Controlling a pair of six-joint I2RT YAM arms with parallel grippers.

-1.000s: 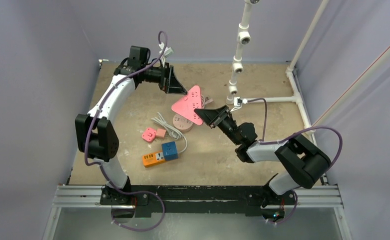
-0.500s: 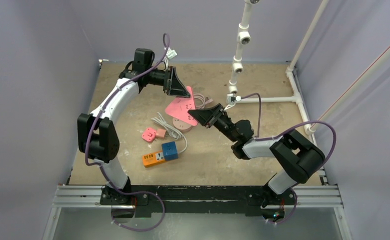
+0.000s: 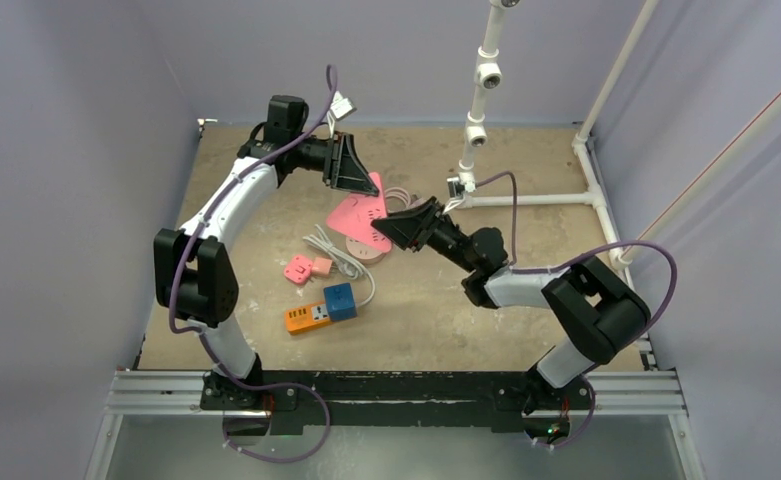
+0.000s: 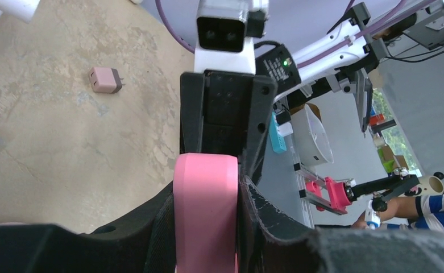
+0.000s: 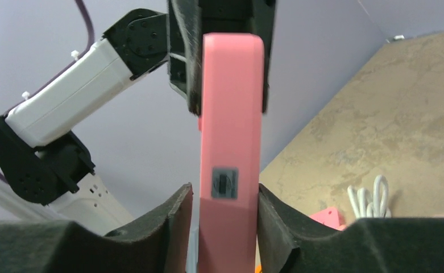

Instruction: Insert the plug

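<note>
- The pink power strip (image 3: 358, 212) is being held off the surface (image 3: 526, 150), just above the middle of the overhead frame, clamped by the left pincer alone.
- Its upper edge is being gripped by the left pincer (image 3: 364, 185); in the left wrist view the pink body is being squeezed between both fingers.
- Its lower right corner is being released by the right pincer (image 3: 388, 226), with the jaws open around it.
- The change of hold is probably being used to steady or reorient the strip for insertion.
- A small pink plug (image 4: 104, 79) is lying loose at the upper left of the left wrist frame, not yet picked up.
</note>
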